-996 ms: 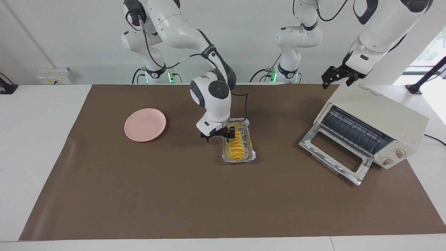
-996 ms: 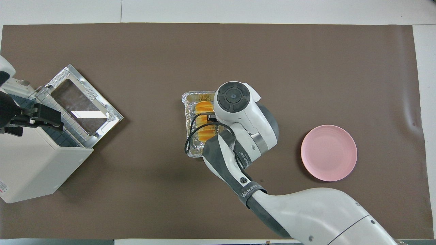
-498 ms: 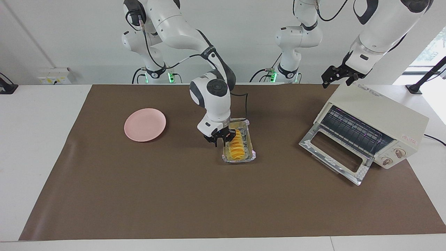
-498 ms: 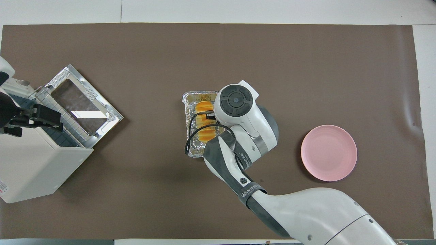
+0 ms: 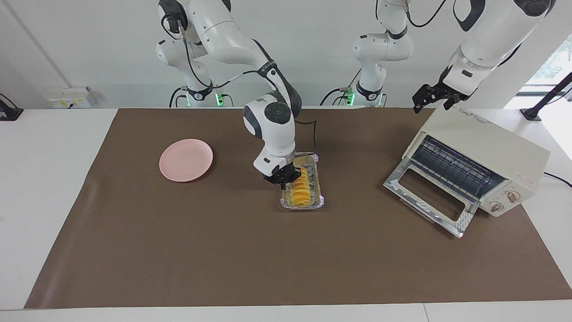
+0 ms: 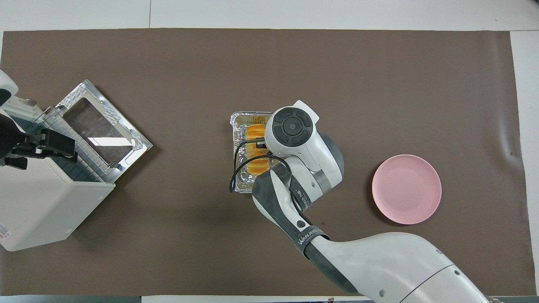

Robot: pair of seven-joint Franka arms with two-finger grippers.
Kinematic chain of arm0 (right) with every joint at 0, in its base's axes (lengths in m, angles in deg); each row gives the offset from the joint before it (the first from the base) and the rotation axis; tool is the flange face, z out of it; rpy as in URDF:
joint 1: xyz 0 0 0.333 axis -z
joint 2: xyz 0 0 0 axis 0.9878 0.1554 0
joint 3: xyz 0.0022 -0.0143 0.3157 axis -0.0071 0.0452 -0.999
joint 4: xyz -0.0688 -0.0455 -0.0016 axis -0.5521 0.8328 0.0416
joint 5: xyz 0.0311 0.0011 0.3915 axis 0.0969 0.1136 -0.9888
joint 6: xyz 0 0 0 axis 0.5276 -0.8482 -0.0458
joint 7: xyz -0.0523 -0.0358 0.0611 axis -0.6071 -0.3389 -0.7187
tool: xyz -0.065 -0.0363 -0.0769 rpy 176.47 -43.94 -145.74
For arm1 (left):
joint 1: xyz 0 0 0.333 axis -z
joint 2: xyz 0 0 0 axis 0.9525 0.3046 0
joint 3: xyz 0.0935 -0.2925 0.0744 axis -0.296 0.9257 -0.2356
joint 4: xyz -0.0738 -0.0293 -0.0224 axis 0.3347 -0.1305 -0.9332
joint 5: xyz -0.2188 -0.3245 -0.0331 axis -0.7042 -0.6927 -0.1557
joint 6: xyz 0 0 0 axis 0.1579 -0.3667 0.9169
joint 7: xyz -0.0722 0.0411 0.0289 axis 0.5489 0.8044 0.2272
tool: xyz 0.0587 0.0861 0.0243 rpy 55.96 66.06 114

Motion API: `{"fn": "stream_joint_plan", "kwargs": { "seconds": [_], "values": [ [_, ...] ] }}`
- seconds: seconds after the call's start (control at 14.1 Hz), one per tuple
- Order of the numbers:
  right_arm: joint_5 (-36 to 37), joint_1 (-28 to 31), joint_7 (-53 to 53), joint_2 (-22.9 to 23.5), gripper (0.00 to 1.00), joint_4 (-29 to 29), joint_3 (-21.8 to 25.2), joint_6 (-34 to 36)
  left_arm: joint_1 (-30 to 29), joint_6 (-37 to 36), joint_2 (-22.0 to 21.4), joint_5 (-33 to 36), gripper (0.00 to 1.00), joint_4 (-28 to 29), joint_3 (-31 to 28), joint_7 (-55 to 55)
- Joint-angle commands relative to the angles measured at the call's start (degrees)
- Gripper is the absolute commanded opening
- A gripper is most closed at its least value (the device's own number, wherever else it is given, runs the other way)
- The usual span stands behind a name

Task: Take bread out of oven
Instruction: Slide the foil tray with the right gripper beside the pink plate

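The ridged golden bread [image 5: 300, 190] lies in a silver foil tray [image 5: 318, 179] in the middle of the brown mat, outside the oven [image 5: 491, 143]. My right gripper [image 5: 286, 178] is down at the tray's long side toward the right arm's end, shut on the tray's rim. From overhead its wrist covers part of the bread [image 6: 254, 132] and tray [image 6: 236, 126]. The cream oven [image 6: 38, 210] stands at the left arm's end with its glass door [image 5: 429, 197] dropped open and the wire rack bare. My left gripper [image 5: 422, 103] waits open above the oven's top corner.
A pink plate [image 5: 186, 159] sits bare on the mat toward the right arm's end, also seen from overhead as the plate [image 6: 406, 188]. The oven's open door [image 6: 103, 126] juts out over the mat toward the tray. A black cable loops from the right wrist over the tray.
The right gripper's fingers closed at the tray's side. The tray with the bread then shifted slightly toward the right arm's end. The left arm stayed still.
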Motion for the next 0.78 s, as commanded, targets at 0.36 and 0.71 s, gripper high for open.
{"fn": "stream_joint_plan", "kwargs": {
  "seconds": [0.36,0.71],
  "values": [
    [-5.09,14.29,-16.18,-1.55,0.0,10.62,0.03,17.4,-0.54,-0.63,-0.91,-0.41,1.0,0.51,0.14,0.43],
    [-5.18,26.25,-33.32,-1.91,0.0,10.1,0.11,17.95,-0.54,-0.63,-0.91,-0.41,1.0,0.51,0.14,0.43]
  ]
}}
